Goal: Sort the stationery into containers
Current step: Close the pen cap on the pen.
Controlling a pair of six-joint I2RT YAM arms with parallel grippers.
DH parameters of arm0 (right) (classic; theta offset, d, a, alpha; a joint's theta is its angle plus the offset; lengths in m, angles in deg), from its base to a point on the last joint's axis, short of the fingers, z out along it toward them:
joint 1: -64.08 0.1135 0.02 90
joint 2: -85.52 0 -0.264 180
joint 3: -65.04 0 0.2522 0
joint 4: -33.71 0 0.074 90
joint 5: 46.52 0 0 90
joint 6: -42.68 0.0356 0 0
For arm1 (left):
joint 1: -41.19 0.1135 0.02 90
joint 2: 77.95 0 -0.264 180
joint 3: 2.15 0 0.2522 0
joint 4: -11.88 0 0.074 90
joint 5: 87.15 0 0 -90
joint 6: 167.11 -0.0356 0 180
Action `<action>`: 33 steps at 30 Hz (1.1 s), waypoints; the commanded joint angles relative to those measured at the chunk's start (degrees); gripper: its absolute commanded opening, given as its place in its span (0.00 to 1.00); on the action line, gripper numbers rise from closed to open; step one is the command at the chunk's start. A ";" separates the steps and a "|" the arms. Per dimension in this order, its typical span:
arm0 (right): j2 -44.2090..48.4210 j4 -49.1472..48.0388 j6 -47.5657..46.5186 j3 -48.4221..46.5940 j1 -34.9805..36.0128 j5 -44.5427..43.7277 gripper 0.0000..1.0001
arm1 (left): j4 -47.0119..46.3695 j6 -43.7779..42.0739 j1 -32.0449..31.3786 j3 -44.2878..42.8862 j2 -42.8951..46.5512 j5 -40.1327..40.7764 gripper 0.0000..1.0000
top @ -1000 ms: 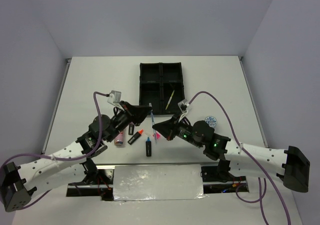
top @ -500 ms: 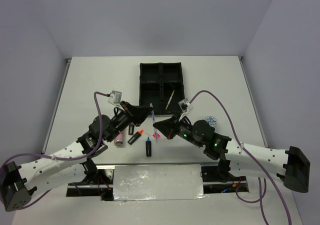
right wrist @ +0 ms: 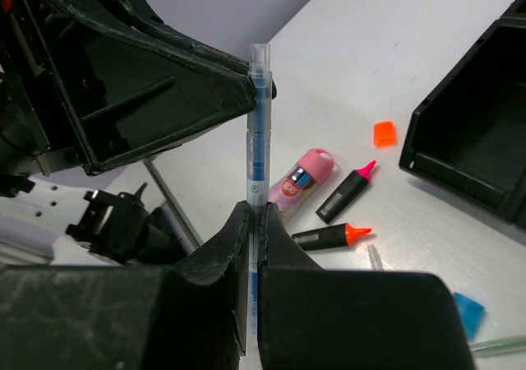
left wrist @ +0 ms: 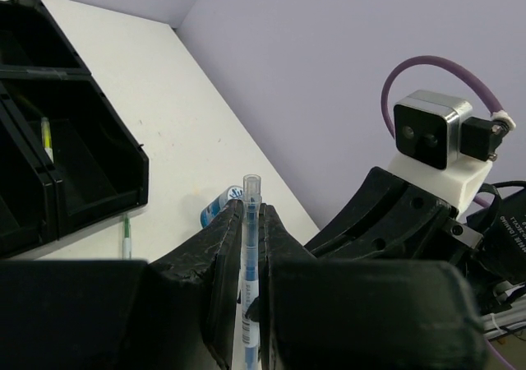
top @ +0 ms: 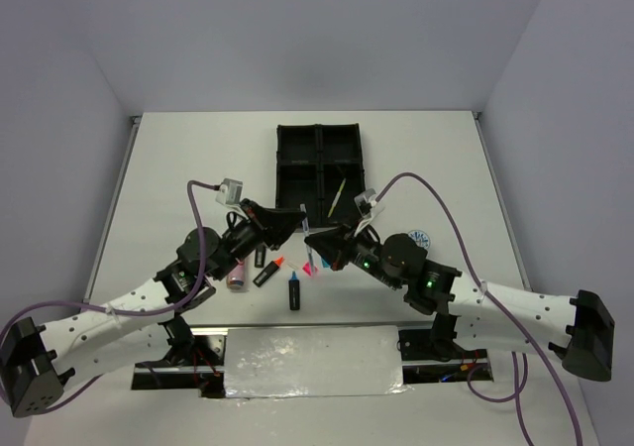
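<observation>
Right wrist: one pen (right wrist: 258, 131) pinched by left gripper (right wrist: 245, 92) and right gripper (right wrist: 253, 219); two highlighters (right wrist: 345, 196) (right wrist: 327, 237).

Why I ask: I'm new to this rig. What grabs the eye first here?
A thin clear-blue plastic pen held in mid-air, clamped at once by the left arm's fingers and the right arm's fingers. Just beyond lies the black four-compartment plastic tray, with black highlighters loose on the white table below the pen.

L hand (top: 294, 220), R hand (top: 315, 237) locked on pen (right wrist: 258, 140), crowd centre; tray (top: 278, 168) approach open.
</observation>
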 commanded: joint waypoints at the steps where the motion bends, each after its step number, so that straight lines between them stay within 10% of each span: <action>1: 1.68 -2.36 -5.08 -5.24 0.41 -5.51 0.00 | 0.72 -0.05 0.03 -1.50 0.08 -2.23 0.06; 13: 0.10 -5.26 -12.12 -7.01 0.32 1.86 0.00 | 8.28 -3.74 -0.06 -7.66 -0.18 -3.46 0.51; 26: 0.36 -3.76 -11.15 -6.48 0.41 1.94 0.00 | 10.04 -10.07 0.03 -10.20 2.55 -6.96 0.00; 28: -0.16 -2.27 -11.07 -7.26 0.32 3.17 0.08 | 9.52 -12.53 0.03 -10.82 2.90 -9.95 0.00; 33: -3.94 3.08 -10.01 -11.21 -0.55 10.63 0.63 | 10.57 -18.85 0.03 -13.54 3.34 -17.24 0.00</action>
